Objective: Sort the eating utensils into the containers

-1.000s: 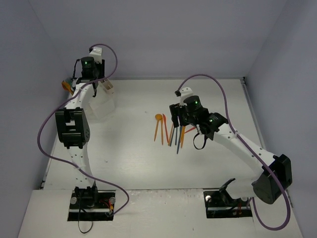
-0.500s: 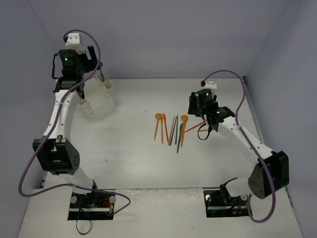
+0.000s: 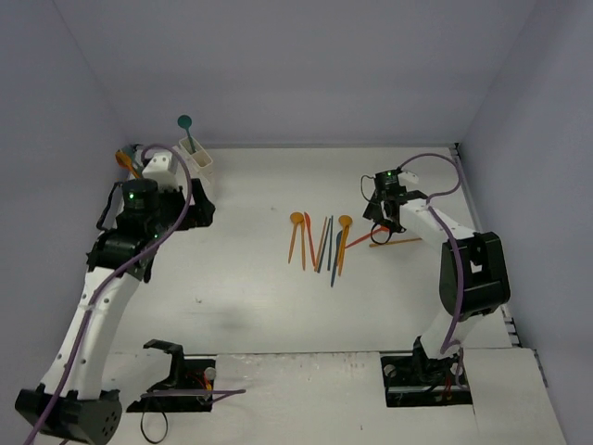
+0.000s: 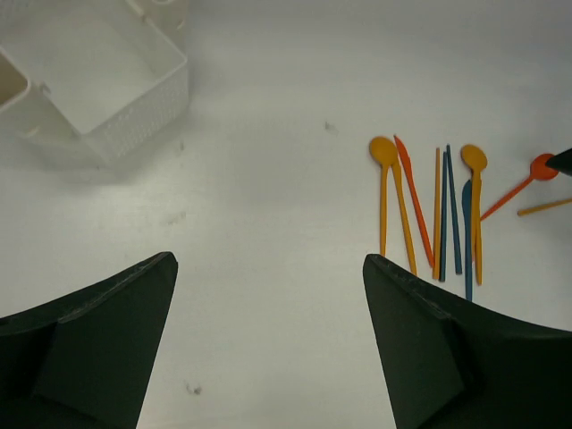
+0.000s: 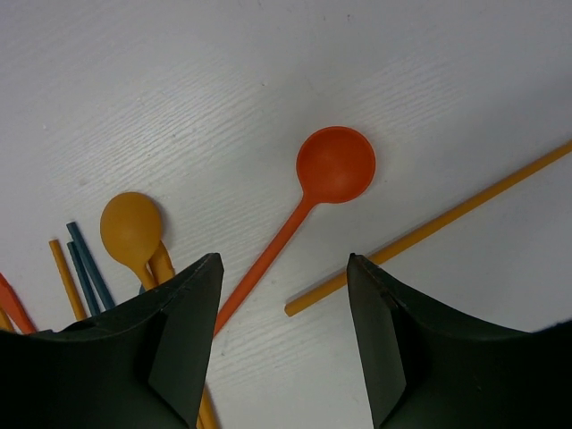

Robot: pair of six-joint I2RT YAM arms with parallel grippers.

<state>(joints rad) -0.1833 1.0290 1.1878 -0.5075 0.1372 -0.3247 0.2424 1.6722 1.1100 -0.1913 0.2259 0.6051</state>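
Observation:
Several orange, red and blue eating utensils (image 3: 320,243) lie in a fan at mid-table, also in the left wrist view as utensils (image 4: 438,210). A red spoon (image 5: 332,166) lies apart to their right, its handle running down between the open jaws of my right gripper (image 5: 284,259), which hovers just above it (image 3: 383,222). An orange stick-like utensil (image 5: 429,228) lies beside it. The white containers (image 4: 116,98) stand at the far left. A teal spoon (image 3: 185,125) stands upright in one. My left gripper (image 4: 268,259) hangs wide open and empty over bare table, right of the containers (image 3: 199,162).
An orange utensil (image 3: 125,159) sticks up from the bin block's far-left side, behind the left arm. Grey walls close in the table at back, left and right. The left arm's purple cable loops over its wrist.
My left gripper opened, left the teal spoon standing in a bin, and swung up and forward away from the containers. My right gripper moved right from the fan to above the red spoon.

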